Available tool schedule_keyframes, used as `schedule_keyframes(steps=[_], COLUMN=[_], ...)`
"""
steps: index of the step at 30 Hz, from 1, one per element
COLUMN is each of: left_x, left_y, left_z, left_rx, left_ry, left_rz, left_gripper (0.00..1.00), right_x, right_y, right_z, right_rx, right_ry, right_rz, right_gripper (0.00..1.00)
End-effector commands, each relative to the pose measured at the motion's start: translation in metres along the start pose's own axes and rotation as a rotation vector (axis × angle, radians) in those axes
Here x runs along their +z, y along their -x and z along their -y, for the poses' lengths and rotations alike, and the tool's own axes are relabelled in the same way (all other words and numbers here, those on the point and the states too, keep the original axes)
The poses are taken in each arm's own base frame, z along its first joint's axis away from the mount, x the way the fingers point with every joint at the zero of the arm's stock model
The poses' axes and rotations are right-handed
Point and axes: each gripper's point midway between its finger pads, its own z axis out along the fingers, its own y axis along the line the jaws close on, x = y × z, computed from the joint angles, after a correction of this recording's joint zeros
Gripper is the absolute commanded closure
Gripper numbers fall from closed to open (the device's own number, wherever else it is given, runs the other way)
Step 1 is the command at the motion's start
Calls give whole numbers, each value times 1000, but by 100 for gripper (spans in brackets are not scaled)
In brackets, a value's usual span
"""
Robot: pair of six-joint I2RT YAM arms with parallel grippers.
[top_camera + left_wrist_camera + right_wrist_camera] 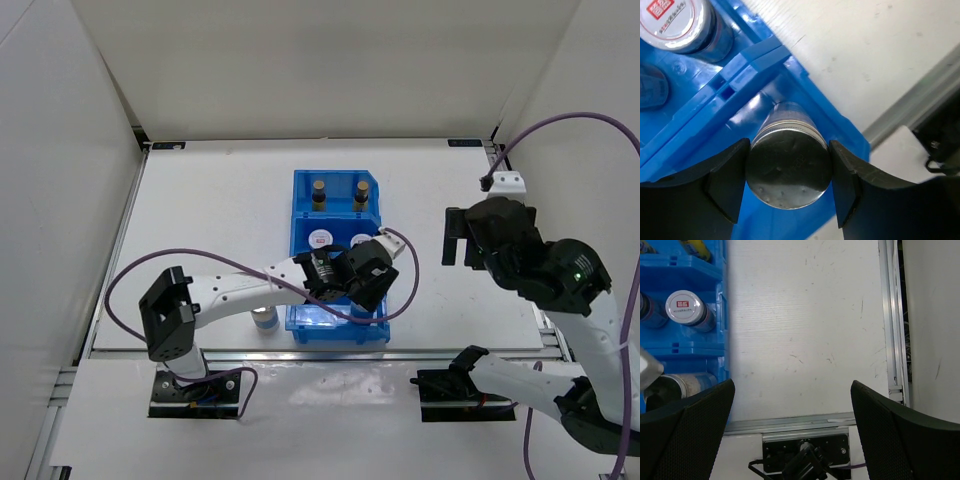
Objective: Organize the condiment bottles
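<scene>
White table [220, 230], plain white enclosure walls [320, 60], even light

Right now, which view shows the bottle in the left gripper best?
Left wrist: the silver-topped bottle sits at the lower middle of the frame, clamped in the left gripper over the blue bin. Top external hides it under that gripper. Right wrist catches its lid and part of its side at the lower left.

A robotics lab test cell, shown by plain white panel walls [330, 60] enclosing a white bench [220, 215] edged with aluminium frame rails [450, 352] and trailing purple cables [570, 116].
</scene>
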Motion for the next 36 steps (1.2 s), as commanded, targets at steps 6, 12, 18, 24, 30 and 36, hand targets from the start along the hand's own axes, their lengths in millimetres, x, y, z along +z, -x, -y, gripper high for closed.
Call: schedule_keyframes(steps=[6, 12, 18, 24, 30, 36], left_x=[5, -18, -108, -202, -211, -187], left_y=[30, 51, 95, 61, -23, -66], left_z=[-4, 2, -18, -103, -137, -156], left_rx=[-41, -32, -13, -258, -438, -510], left_ry=[61, 66, 87, 330, 416, 517], left_rz=[109, 181, 368, 409, 263, 137], left_gripper=[74, 0, 0, 0, 0, 0], right_x=[-14, -14, -14, -12, 1, 6], right_y=[-31, -34, -33, -30, -33, -38], right_z=[30, 31, 32, 35, 28, 24], right_rx=[-50, -50, -50, -47, -47, -73], right_ry=[-43, -43, -51, -80, -95, -86], right_rz=[-45, -45, -41, -35, -39, -58], right_gripper=[0, 0, 0, 0, 0, 0])
